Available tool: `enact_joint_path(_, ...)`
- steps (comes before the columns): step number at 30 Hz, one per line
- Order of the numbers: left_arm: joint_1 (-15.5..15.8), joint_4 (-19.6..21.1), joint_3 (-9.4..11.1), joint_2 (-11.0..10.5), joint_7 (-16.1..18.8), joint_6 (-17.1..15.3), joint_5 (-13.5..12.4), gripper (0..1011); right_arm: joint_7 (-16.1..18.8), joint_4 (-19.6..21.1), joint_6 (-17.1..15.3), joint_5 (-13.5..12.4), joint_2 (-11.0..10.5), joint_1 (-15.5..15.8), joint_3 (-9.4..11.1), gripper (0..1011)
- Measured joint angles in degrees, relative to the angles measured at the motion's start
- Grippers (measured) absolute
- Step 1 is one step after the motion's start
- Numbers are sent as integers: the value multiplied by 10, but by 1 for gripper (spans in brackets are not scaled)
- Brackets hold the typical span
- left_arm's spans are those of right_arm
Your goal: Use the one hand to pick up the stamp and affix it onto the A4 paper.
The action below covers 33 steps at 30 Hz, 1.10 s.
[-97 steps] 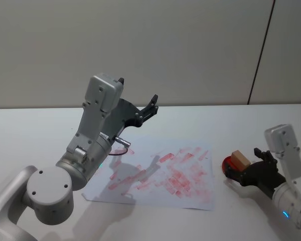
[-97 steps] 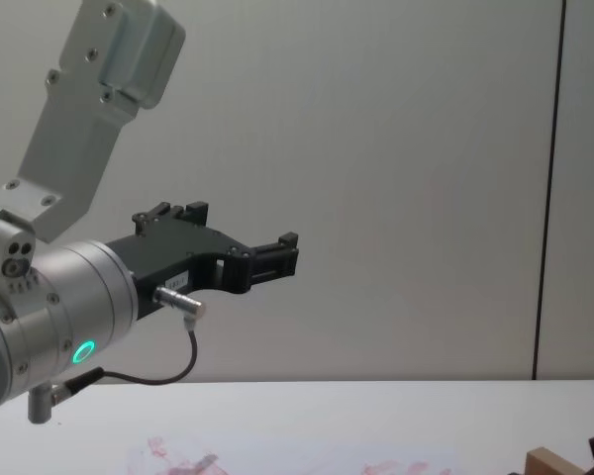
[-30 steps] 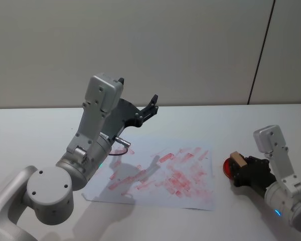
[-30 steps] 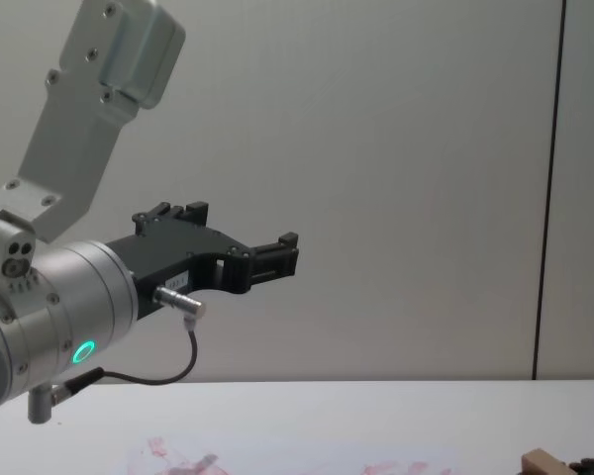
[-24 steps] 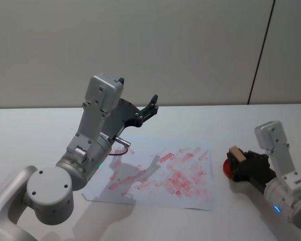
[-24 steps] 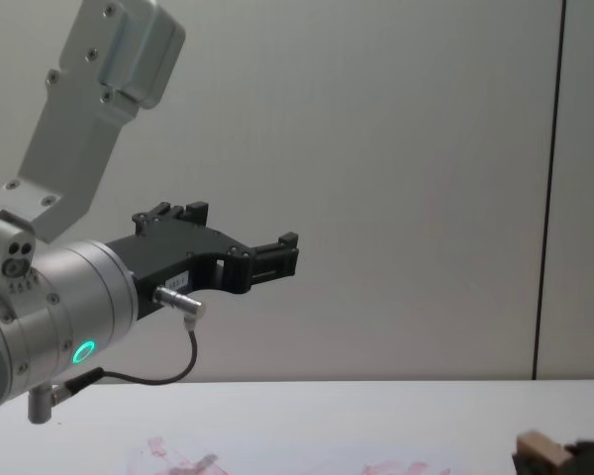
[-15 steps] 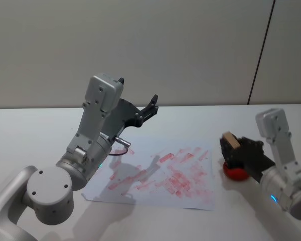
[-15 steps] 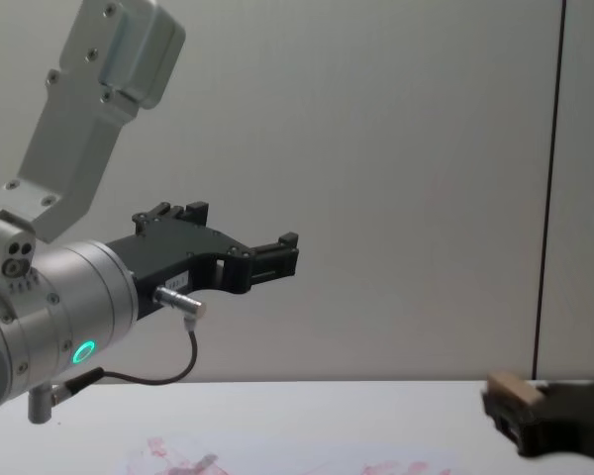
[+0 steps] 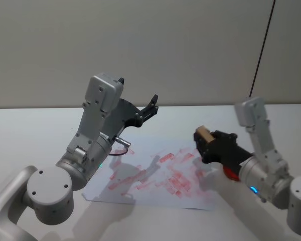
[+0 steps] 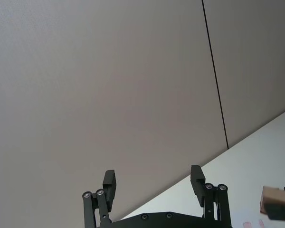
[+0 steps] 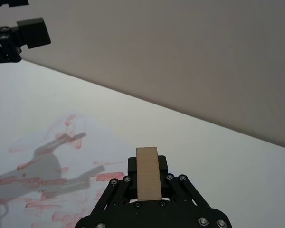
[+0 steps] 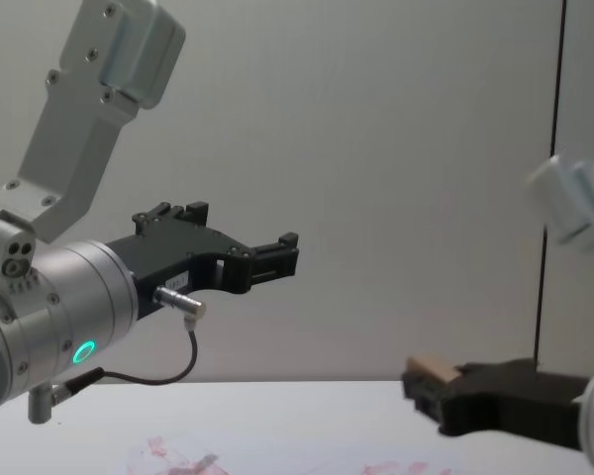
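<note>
In the head view we are seeing the right gripper (image 9: 202, 143) at centre right, clamping the stamp (image 9: 204, 133) between its fingers and hanging above the right edge of the A4 paper (image 9: 150, 178). A red pad (image 9: 230, 174) is peeking out beneath its arm. The left gripper (image 9: 151, 103) is pointing roughly level at upper centre, fingers spread, gripping nothing. In the right wrist view the stamp is sitting pinched at lower centre. In the chest view it is showing at lower right.
</note>
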<state>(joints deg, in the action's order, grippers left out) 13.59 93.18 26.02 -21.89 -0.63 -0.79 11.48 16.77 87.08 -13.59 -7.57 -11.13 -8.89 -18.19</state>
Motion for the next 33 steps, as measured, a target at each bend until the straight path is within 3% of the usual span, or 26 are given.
enact_joint_path(14, 0, 0, 0, 0, 0, 0, 0, 1001, 26, -62, -59, 44, 25, -26, -24, 220)
enact_joint_path(33, 0, 0, 0, 0, 0, 0, 0, 1001, 25, -90, -83, 51, 31, -30, -30, 221)
